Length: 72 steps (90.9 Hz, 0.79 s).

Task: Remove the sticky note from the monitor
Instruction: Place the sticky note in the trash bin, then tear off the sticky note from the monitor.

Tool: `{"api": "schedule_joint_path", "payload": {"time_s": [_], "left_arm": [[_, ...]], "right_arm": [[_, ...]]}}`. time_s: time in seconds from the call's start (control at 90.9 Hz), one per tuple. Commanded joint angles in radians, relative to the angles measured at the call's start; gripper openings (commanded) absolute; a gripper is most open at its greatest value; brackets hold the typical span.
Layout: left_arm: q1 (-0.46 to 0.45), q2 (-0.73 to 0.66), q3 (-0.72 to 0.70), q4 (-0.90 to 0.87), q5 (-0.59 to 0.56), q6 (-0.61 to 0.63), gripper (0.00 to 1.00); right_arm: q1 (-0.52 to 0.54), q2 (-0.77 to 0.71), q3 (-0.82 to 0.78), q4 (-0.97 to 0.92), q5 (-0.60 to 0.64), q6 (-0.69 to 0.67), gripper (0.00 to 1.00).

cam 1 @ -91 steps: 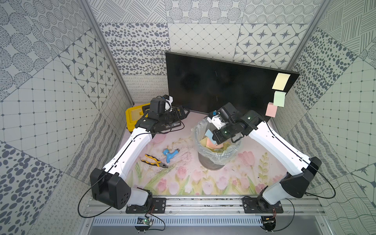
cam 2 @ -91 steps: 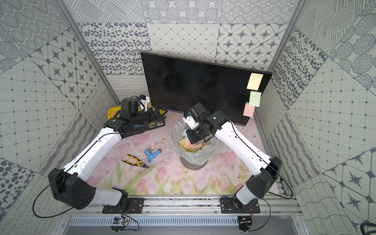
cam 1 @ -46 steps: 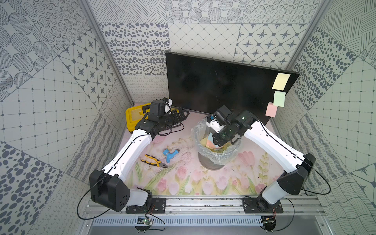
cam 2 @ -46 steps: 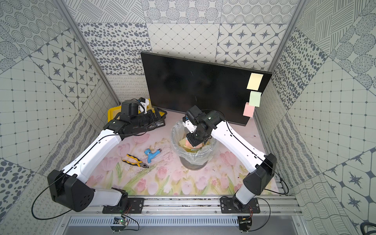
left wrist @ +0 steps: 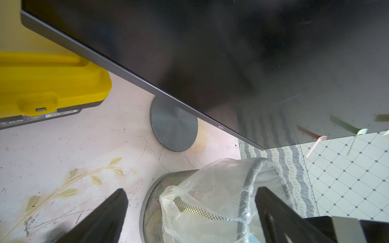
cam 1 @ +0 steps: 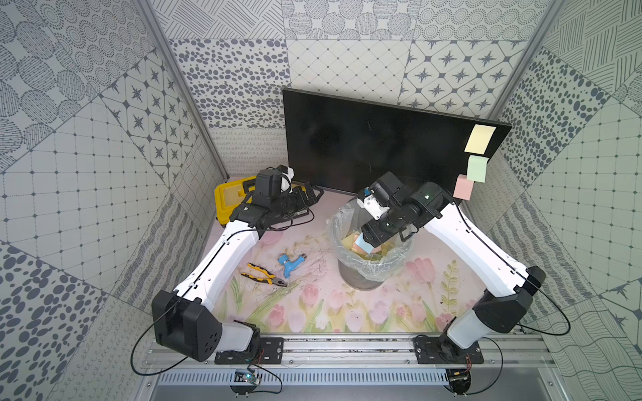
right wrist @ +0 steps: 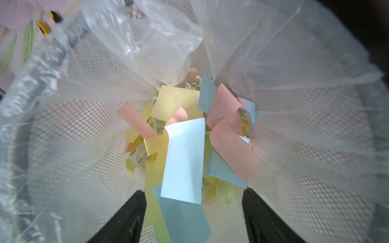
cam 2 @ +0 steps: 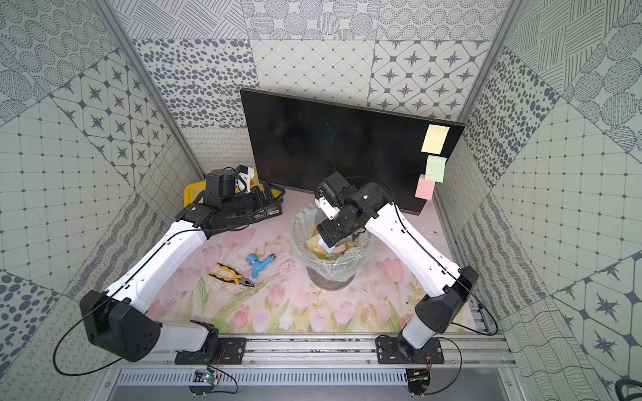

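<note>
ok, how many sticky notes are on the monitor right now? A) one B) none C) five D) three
D: in both top views a yellow note, a green note and a pink note sit in a column down one side of the monitor.

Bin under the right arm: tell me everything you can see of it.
The bin is a round grey wire-mesh basket, upright on the floral mat in front of the monitor. A clear plastic liner is folded loosely over its rim. Inside lies a heap of yellow, pink and blue sticky notes, a pale blue note uppermost. The right gripper hangs in its mouth, open, fingers clear of the paper; whether it touches the liner is unclear.
</note>
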Motion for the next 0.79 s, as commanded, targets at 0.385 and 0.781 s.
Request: {"api": "schedule_joint_path", "payload": {"time_s": [0.385,0.781], "left_arm": [[0.017,-0.006,0.071,0.147,0.154,0.022,1.0],[-0.077,0.068,0.226,0.186,0.209,0.026,1.0]], "right_arm": [[-0.026,-0.025,0.242,-0.033,0.137,-0.015,0.97],[-0.264,-0.124,0.391,0.08,0.039,0.0,0.97]]}}
